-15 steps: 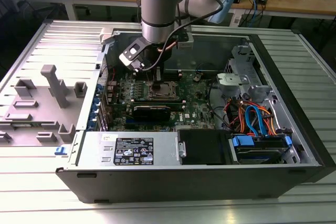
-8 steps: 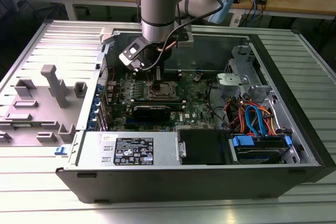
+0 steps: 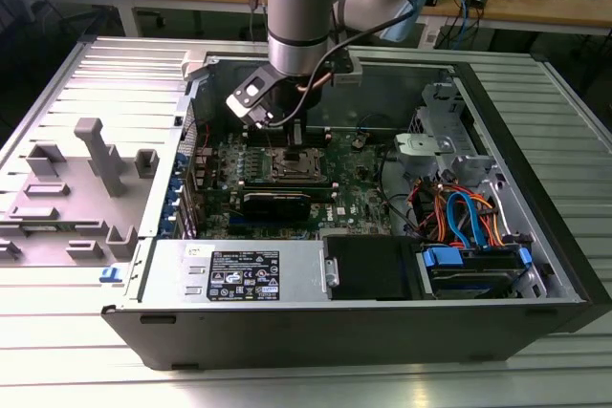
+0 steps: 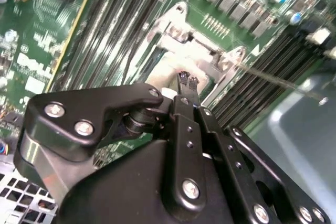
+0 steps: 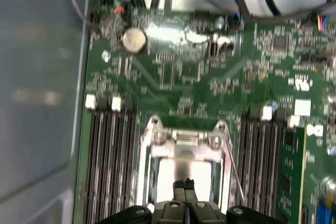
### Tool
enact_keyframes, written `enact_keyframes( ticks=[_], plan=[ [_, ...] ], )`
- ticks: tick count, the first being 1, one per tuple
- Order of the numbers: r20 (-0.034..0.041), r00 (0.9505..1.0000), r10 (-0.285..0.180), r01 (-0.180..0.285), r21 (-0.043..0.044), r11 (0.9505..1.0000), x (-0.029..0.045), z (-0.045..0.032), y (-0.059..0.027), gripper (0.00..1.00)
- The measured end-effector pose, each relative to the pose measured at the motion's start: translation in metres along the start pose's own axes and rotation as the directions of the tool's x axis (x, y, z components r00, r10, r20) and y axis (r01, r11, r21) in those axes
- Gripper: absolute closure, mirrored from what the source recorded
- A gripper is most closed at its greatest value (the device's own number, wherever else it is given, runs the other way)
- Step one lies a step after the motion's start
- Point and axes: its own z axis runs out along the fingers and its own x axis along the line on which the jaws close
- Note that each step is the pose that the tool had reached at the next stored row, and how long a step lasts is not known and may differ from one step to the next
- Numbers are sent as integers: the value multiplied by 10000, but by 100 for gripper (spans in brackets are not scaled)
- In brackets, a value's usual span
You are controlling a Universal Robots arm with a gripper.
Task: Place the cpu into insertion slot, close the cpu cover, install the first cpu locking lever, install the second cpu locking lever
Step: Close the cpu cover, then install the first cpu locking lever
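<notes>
claw (image 5: 184, 183), tips together, just above pale silver-grey square cpu (image 5: 202, 174)

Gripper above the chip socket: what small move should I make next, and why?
Probably ease the gripper sideways toward the thin lever. It is shut right over the chip, the cover looks already down around it, and the lever appears to stand free, unlatched.

Arm (image 3: 301, 16) pointed downward, claw (image 5: 184, 184) pinched closed
</notes>
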Motion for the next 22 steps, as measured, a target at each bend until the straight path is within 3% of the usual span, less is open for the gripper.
enact_keyframes(
  ticks=[17, 21, 22],
  plan=[
    [-1, 10000, -29, 29, -1, 10000, -3, -4, 45, 89],
    [-2, 9963, -859, 859, 0, 9963, -4, -7, 40, 89],
    [-1, 9959, -901, 901, 2, 9959, -4, -40, 40, 89]
  ],
)
